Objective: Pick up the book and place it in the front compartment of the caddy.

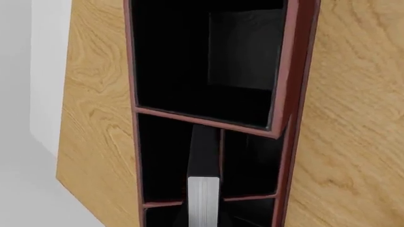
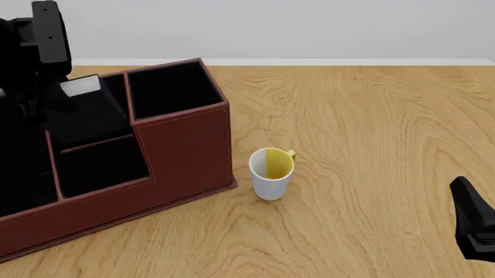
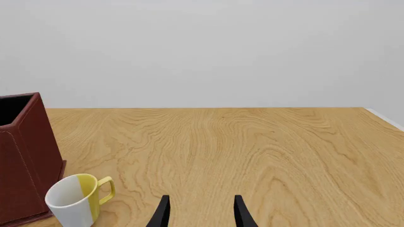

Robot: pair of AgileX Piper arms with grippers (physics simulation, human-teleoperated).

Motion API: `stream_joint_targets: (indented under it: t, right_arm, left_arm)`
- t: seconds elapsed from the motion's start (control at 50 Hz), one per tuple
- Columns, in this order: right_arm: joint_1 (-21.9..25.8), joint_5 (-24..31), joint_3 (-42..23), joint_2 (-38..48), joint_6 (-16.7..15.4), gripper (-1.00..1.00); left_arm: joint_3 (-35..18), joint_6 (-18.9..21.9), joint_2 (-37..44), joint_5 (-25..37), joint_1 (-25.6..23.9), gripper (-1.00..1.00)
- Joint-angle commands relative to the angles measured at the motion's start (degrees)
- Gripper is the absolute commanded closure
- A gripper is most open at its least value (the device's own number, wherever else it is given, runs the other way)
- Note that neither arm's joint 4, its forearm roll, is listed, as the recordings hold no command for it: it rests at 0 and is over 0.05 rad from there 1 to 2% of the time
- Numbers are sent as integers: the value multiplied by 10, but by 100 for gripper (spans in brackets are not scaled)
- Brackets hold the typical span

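My left arm (image 2: 35,63) hangs high over the caddy (image 2: 185,145), its grip closed on the book. The book (image 1: 203,191) is held upright over the compartments. My right gripper (image 3: 200,210) sits low, fingers spread, away from the mug (image 2: 272,173).

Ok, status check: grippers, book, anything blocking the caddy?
Left gripper over the caddy, jaws closed on the book. Right gripper open, empty, low over the table. Book held over the caddy compartments, page edge up. Mug beside the caddy, not blocking.

Left tool (image 2: 73,107) holding the book.
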Motion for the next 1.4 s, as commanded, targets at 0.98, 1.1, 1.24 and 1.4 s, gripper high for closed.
stream_joint_targets:
  t: [0.98, 1.1, 1.24, 1.4]
  right_arm:
    - [0, 0, 0, 0, 0, -100]
    - [0, 0, 0, 0, 0, -100]
    - [0, 0, 0, 0, 0, -100]
    - [0, 0, 0, 0, 0, -100]
  left_arm:
    - [94, 60, 40, -186, 17, 100]
    - [96, 61, 47, -195, 17, 100]
    - [99, 52, 60, -208, 12, 100]
    - [102, 69, 72, -225, 29, 100]
